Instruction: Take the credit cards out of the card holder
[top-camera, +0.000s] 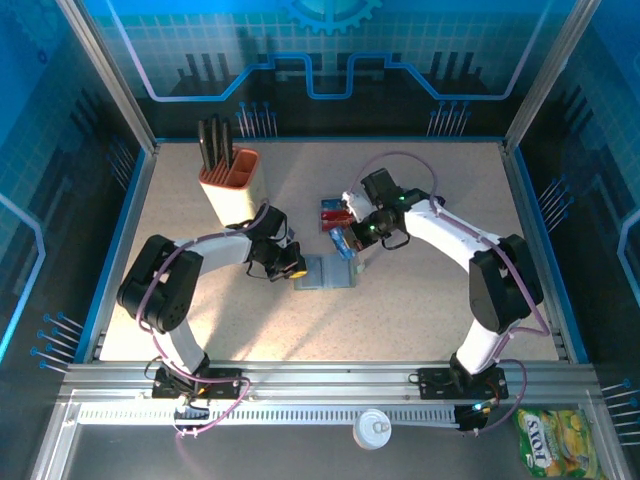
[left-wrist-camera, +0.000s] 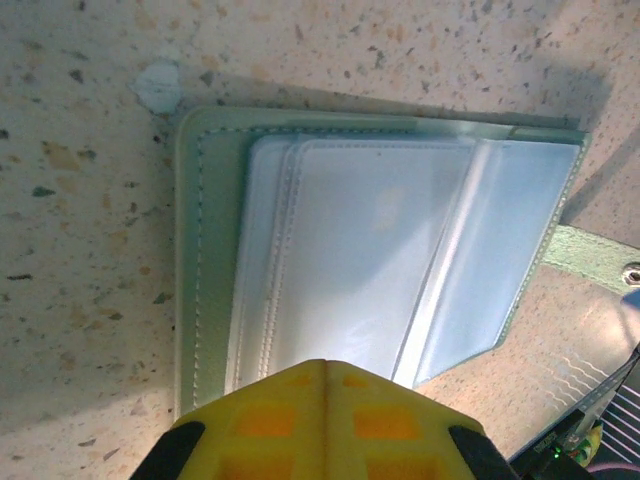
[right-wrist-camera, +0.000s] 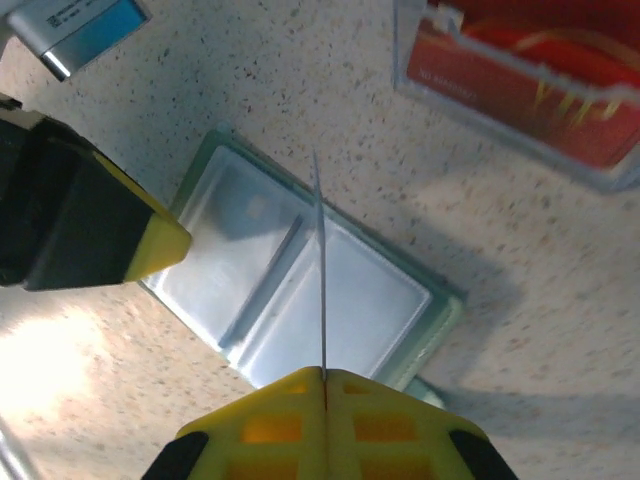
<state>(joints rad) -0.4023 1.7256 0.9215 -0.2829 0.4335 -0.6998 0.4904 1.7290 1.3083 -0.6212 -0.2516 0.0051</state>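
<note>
The speckled beige table (top-camera: 200, 330) carries the open card holder (top-camera: 325, 273) at its centre. The left gripper (left-wrist-camera: 325, 367), jaws closed, sits at the holder's left edge. The right gripper (right-wrist-camera: 325, 374) pinches a credit card (right-wrist-camera: 319, 250) edge-on above the holder. Red credit cards (top-camera: 334, 213) lie just on the far side.

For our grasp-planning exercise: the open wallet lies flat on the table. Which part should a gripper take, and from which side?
Probably the clasp tab jutting from the wallet, approached low along the table from the side it sticks out on. The wallet lies flat and wide, so only that narrow strip would fit between fingers.
</note>
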